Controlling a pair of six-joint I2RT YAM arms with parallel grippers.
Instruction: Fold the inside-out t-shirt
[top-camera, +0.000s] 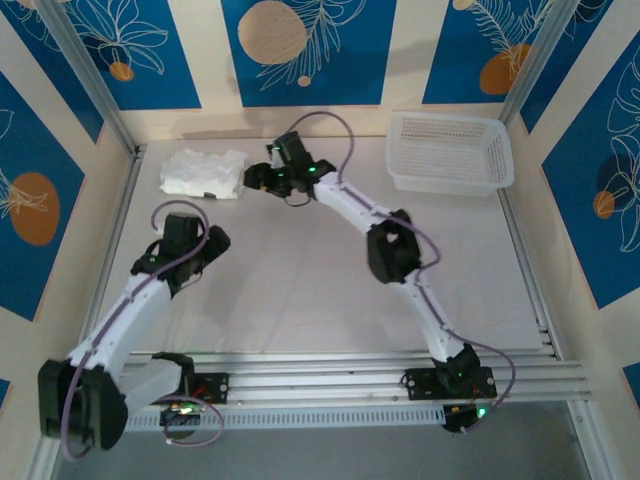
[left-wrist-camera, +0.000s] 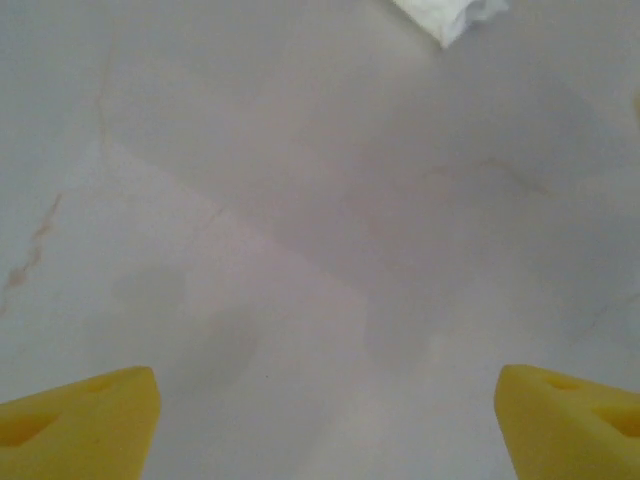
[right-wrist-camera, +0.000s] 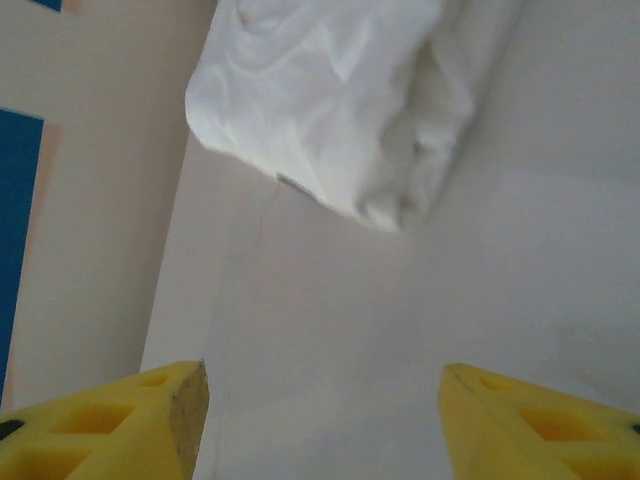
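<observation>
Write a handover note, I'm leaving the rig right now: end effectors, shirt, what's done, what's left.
Left end effector: open, empty, over bare table.
Right end effector: open, empty, just short of the t-shirt.
T-shirt: compact bundle at the table's far left, apart from the basket at far right.
Done: it looks folded.
Left: check the fold is tidy, then pull both arms back.

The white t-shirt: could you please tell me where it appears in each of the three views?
Top external: the t-shirt lies bunched at the far left of the table.
Left wrist: a corner of it at the top edge, right of centre.
Right wrist: a crumpled mass across the upper middle.
Shared landmark: the pale table under it.
</observation>
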